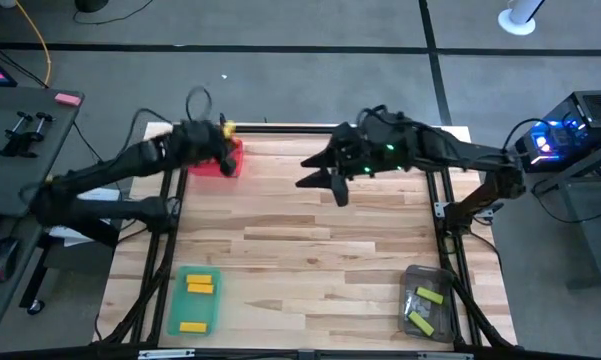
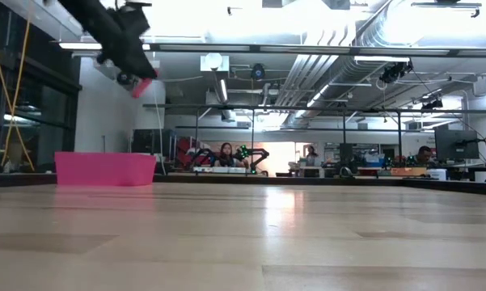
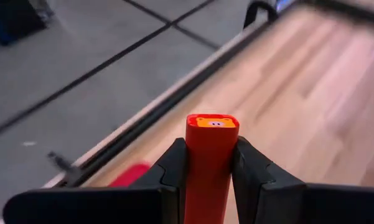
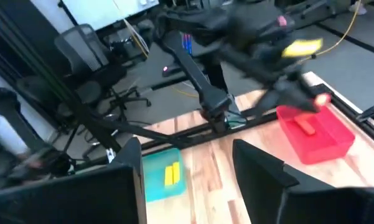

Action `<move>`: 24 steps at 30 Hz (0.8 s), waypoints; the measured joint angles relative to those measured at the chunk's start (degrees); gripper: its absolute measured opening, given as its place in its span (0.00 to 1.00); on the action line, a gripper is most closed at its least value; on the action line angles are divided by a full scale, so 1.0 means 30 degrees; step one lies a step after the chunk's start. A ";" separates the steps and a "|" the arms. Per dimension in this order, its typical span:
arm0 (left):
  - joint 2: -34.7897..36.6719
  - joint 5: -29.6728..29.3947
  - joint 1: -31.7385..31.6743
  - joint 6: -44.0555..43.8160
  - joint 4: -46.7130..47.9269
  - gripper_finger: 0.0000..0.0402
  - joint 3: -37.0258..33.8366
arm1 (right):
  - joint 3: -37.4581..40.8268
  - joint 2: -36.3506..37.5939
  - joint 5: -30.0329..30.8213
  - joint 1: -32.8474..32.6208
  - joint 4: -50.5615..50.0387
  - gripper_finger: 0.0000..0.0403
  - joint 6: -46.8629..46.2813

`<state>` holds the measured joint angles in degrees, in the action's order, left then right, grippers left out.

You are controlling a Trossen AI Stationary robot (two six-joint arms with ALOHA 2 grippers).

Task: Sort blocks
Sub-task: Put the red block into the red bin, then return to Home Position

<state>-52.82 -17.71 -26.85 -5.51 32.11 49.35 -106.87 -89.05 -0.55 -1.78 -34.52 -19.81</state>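
No readable writing or brand anywhere; only marking is a small orange cartoon face printed on the end cap of the solid red rectangular block [image 3: 210, 162], seen only in left wrist view.

Landmark: shallow red plastic tray [image 1: 223, 166] at the table's far-left corner.

Left gripper [image 3: 210, 171] is clenched on the red block, one dark finger [image 3: 174, 168] pressed to each side, block end sticking out past the tips. In high view this gripper [image 1: 216, 142] sits over the red tray's far edge, block not distinguishable there. Low view shows it raised well above the tray [image 2: 105, 169], w/ the red block [image 2: 141, 87] tilted at its tip.

Right wrist view adds what others don't: a 2nd red block [image 4: 307, 127] lying inside the red tray [image 4: 317, 149], and the held block's end [image 4: 322, 99] above the tray.

Right gripper [image 1: 325, 175] hangs over bare wood to the right of the red tray, well apart from it, fingers [image 4: 261, 165] part open, nothing between them.

Green plastic tray [image 1: 176, 300] sits at the near-left edge, well apart from the red tray, w/ three yellow blocks [image 1: 199, 287]. Clear plastic tray [image 1: 412, 275] sits near-right, diagonally opposite the red tray, w/ light green blocks [image 1: 430, 296].

Low view only: people seated [image 2: 225, 153] in the room behind the table.
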 joint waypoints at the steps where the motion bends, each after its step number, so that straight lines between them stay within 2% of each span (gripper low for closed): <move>1: -0.0007 0.1773 -0.1679 0.0286 -0.1153 0.14 -0.0473 | 0.0000 0.0188 0.0452 -0.0310 -0.0219 0.35 -0.0187; 3: -0.0161 0.4611 -0.4560 0.0317 -0.3017 0.14 -0.1503 | 0.0000 0.0428 0.1507 -0.0969 -0.1066 0.35 -0.0468; 5: -0.0428 0.6322 -0.6575 -0.0055 -0.4121 0.14 -0.2354 | 0.0000 0.0518 0.2672 -0.1687 -0.1750 0.35 -0.0938; 8: -0.0732 0.6759 -0.7875 0.0020 -0.4049 0.14 -0.3077 | 0.0000 0.0635 0.4166 -0.2723 -0.2622 0.35 -0.1785; 11: -0.0844 0.6510 -0.8119 -0.0070 -0.3362 0.18 -0.3258 | 0.0000 0.0777 0.4952 -0.3701 -0.3069 0.35 -0.2275; 16: -0.0815 0.6086 -0.7806 -0.1089 -0.3114 0.40 -0.3251 | 0.0000 0.1396 0.6191 -0.5138 -0.3338 0.35 -0.2381; 19: -0.0750 0.6164 -0.7541 -0.1589 -0.3235 0.50 -0.3221 | 0.0000 0.2108 0.7579 -0.5880 -0.3560 0.35 -0.2288; 24: -0.0750 0.6864 -0.6948 -0.3441 -0.3233 0.56 -0.3221 | 0.0000 0.3264 0.9321 -0.6681 -0.4448 0.35 -0.2254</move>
<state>-55.07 2.89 -47.69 -15.83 22.41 39.68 -106.87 -79.26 27.41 -21.82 -47.86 -26.57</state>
